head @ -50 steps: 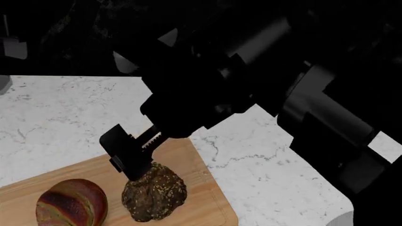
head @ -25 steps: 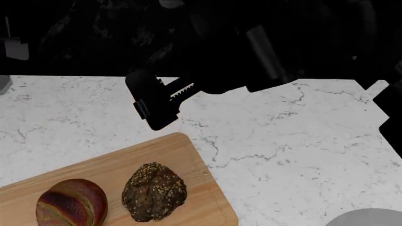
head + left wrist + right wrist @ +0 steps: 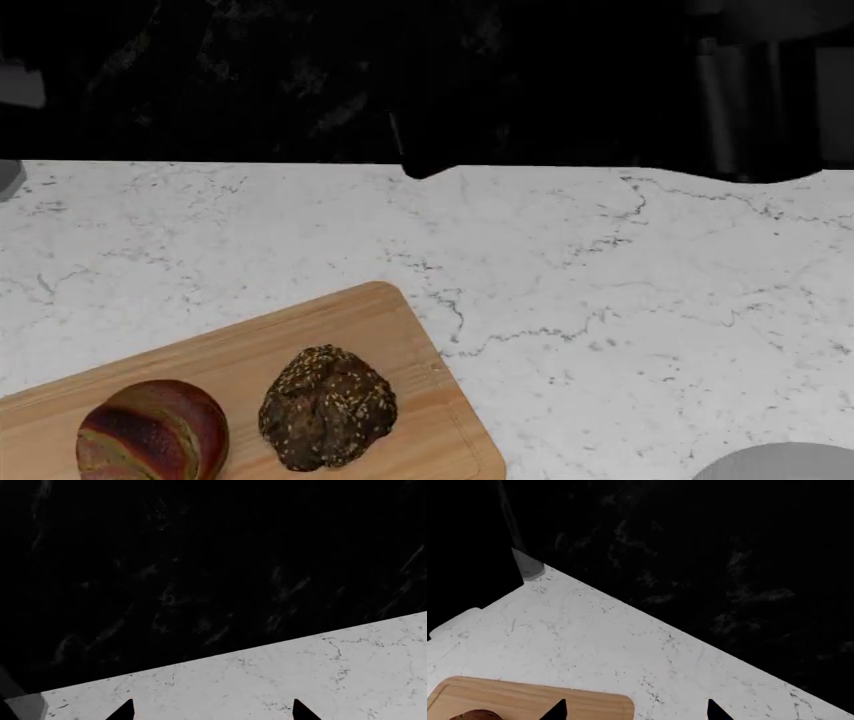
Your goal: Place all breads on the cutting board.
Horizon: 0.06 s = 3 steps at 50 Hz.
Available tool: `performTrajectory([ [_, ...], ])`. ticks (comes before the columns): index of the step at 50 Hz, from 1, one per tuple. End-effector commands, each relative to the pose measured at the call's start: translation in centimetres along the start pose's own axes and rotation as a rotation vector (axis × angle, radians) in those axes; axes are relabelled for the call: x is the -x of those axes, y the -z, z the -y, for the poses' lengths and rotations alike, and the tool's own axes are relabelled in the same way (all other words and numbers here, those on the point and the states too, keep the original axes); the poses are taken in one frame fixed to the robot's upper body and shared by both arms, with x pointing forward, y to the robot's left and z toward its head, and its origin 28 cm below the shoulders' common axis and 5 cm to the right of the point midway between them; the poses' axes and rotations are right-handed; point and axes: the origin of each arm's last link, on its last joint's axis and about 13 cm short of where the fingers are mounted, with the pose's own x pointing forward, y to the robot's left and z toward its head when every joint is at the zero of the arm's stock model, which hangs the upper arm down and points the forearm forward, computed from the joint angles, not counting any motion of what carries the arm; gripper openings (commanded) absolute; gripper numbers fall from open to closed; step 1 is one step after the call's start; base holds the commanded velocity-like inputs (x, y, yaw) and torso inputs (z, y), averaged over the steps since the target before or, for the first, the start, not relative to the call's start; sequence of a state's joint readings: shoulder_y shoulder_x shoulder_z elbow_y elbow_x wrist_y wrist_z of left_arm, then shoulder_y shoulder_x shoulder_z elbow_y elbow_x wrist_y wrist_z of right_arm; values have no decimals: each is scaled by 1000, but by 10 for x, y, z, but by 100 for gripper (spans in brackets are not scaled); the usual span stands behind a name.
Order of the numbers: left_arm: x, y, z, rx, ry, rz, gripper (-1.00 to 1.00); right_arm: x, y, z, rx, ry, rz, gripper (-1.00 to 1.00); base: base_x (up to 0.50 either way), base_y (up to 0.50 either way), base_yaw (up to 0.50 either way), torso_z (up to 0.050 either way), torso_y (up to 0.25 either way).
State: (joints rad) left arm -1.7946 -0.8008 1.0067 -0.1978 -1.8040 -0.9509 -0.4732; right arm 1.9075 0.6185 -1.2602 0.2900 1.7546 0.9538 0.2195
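The right end effector (image 3: 634, 711), lifted away since a second ago, is seen empty, tips apart. Seeded roll (image 3: 327, 407) and striped roll (image 3: 151, 430) rest on the cutting board (image 3: 387, 320); the task appears done.

Your right arm (image 3: 747, 90) shows in the head view only as a dark grey, cylinder-like segment at the upper right edge, raised high above the surface and hard to make out against the black backdrop. A dark shape at the top centre may belong to it, but you cannot tell. Your right gripper (image 3: 634, 711) shows in its wrist view as two black tips of the fingers (image 3: 555, 711) set wide apart, nothing between them. Your left gripper (image 3: 210, 712) looks the same in its own wrist view: two pointed fingers (image 3: 301, 712) spread apart, holding nothing, above the surface. Your left arm shows in the head view only as a small grey part at the upper left edge.
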Motion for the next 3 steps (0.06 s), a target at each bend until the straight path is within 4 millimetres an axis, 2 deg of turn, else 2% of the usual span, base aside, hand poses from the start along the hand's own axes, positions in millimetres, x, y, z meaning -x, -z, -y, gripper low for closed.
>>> performTrajectory([
  [1, 3, 1, -2, 8, -22, 37, 100, 20, 12, 8, -45, 101, 107, 100, 0, 0, 0, 0, 0],
  [3, 4, 5, -3, 12, -27, 39, 100, 26, 15, 7, -52, 144, 129, 100, 0, 0, 0, 0, 0],
])
